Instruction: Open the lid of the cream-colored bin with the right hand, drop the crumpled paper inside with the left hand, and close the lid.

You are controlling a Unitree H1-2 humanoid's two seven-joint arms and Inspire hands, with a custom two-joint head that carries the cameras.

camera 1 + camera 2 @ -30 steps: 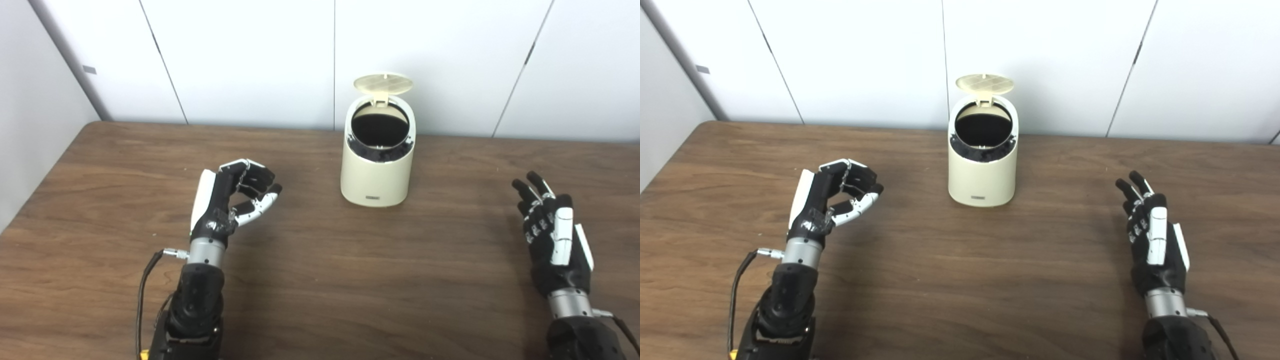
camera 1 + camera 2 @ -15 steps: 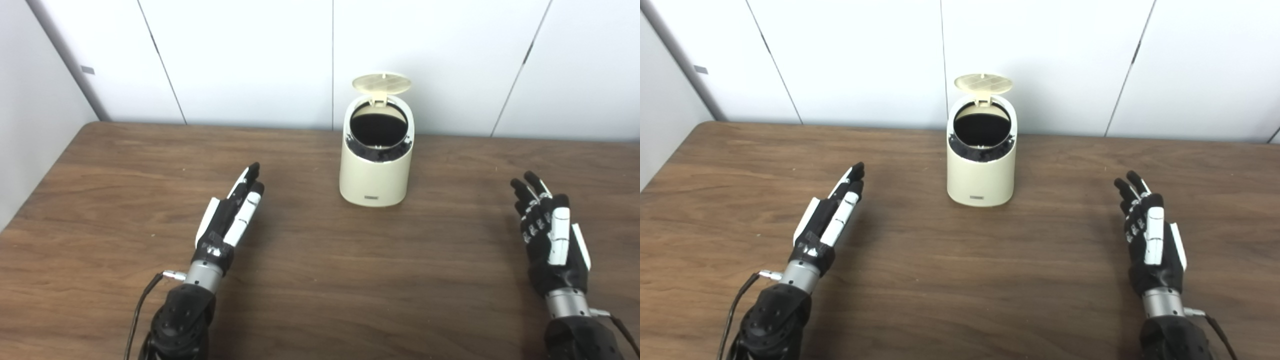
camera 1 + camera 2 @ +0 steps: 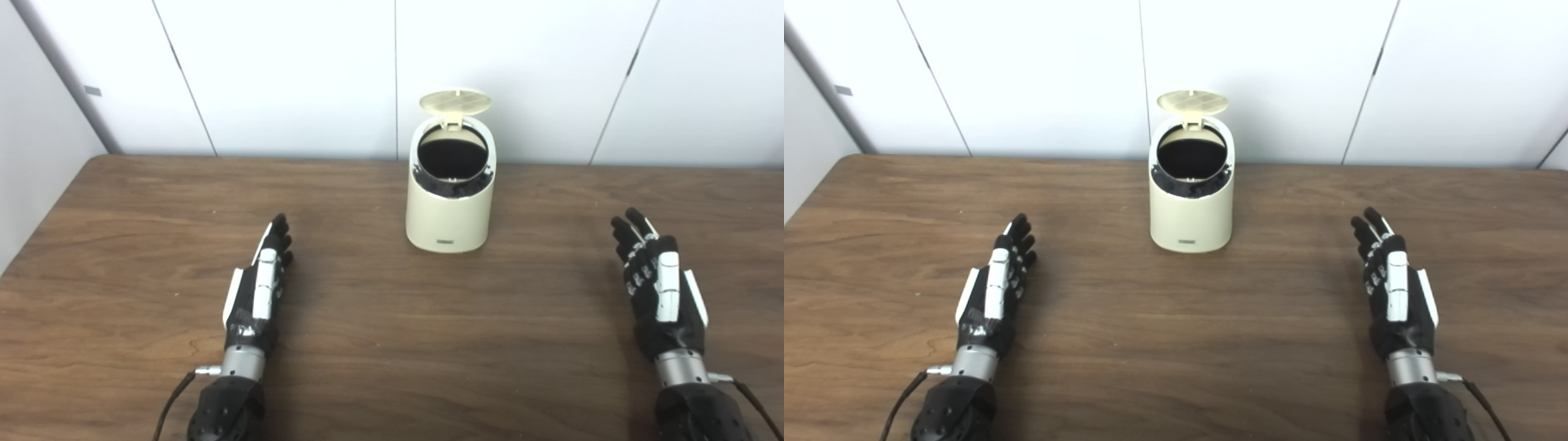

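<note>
Raised above the table, left hand point(image 3: 257, 294) and right hand point(image 3: 658, 288) released, fingers extended, nothing held, over the table's middle, either side of the bin. Cream bin point(image 3: 450, 202) upright near back edge centre, lid point(image 3: 456, 101) up. Crumpled paper not visible, likely inside; closing lid remains.

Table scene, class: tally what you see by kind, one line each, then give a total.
Bin, lid up: 1
Hands, left and right, both open and empty: 2
Table: 1
Crumpled paper: 0 in view
Total: 4
</note>
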